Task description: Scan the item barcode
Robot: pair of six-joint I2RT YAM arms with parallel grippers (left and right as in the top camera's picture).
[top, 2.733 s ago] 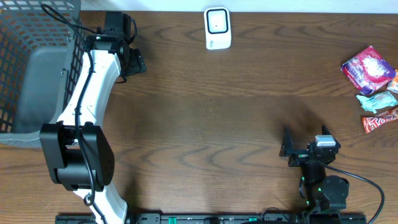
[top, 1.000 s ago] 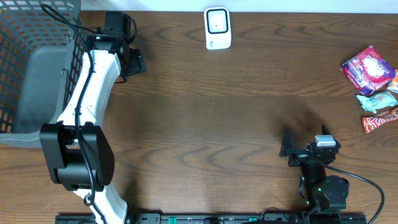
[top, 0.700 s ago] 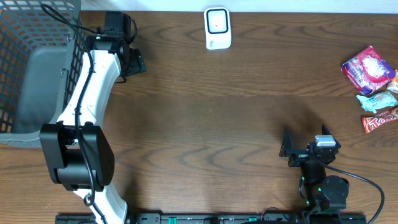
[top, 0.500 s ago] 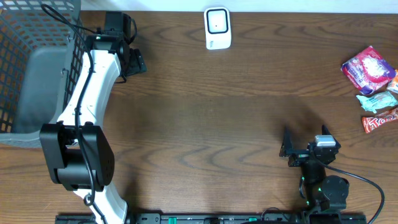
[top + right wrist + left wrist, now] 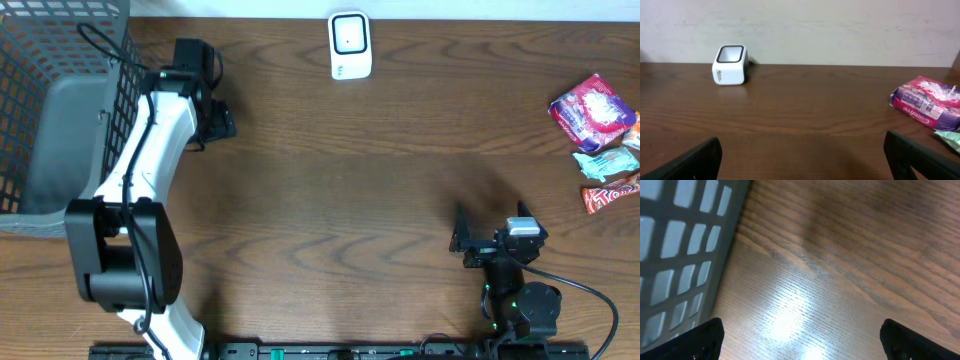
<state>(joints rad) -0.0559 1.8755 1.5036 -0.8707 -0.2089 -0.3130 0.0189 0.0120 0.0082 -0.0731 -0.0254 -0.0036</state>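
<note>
Grippers: left gripper (image 5: pixel 802 337) and right gripper (image 5: pixel 805 160) both spread, empty.
Item: snack packets (image 5: pixel 592 110) far right, well apart from scanner (image 5: pixel 350 45).
Risk: we fear a flat packet slips; barcode side perhaps hidden.

bare tabletop (image 5: pixel 350 200) lies open between basket (image 5: pixel 30 60), scanner (image 5: pixel 350 45) and snack packets (image 5: pixel 603 160).

The left gripper (image 5: pixel 802 342) looks down on a dark wooden table (image 5: pixel 875 255), its two black fingertips (image 5: pixel 705 340) set wide apart in the bottom corners with nothing between them. A grey mesh basket (image 5: pixel 680 260) wall fills the left edge, just beside the left fingertip. Pale glare lies on the wood between the fingertips
</note>
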